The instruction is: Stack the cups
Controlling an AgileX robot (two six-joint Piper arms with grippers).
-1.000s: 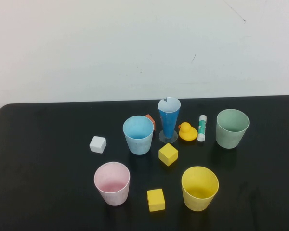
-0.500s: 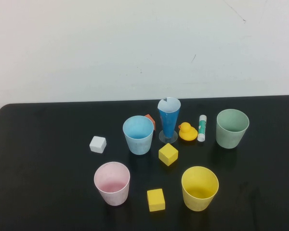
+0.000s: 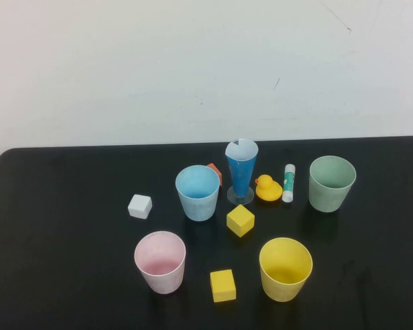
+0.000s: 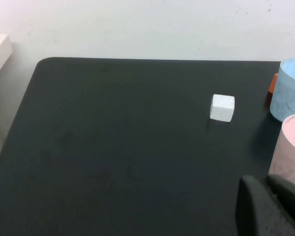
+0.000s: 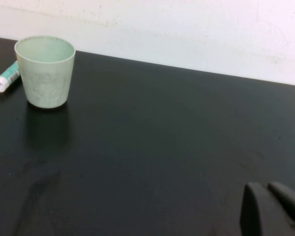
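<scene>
Four cups stand apart and upright on the black table (image 3: 62,240): light blue (image 3: 197,192) in the middle, pink (image 3: 160,262) at front left, yellow (image 3: 285,269) at front right, sage green (image 3: 332,183) at back right. Neither arm shows in the high view. My left gripper (image 4: 264,181) is shut and empty, high by the pink cup (image 4: 291,147), with the blue cup (image 4: 290,91) beyond. My right gripper (image 5: 265,187) is shut and empty over bare table, well away from the green cup (image 5: 44,71).
A tall dark-blue cone (image 3: 241,172), a rubber duck (image 3: 267,188), a glue stick (image 3: 288,183) and an orange block (image 3: 215,172) stand at the back middle. Two yellow cubes (image 3: 240,220) (image 3: 222,285) lie between the cups. A white cube (image 3: 140,206) lies to the left.
</scene>
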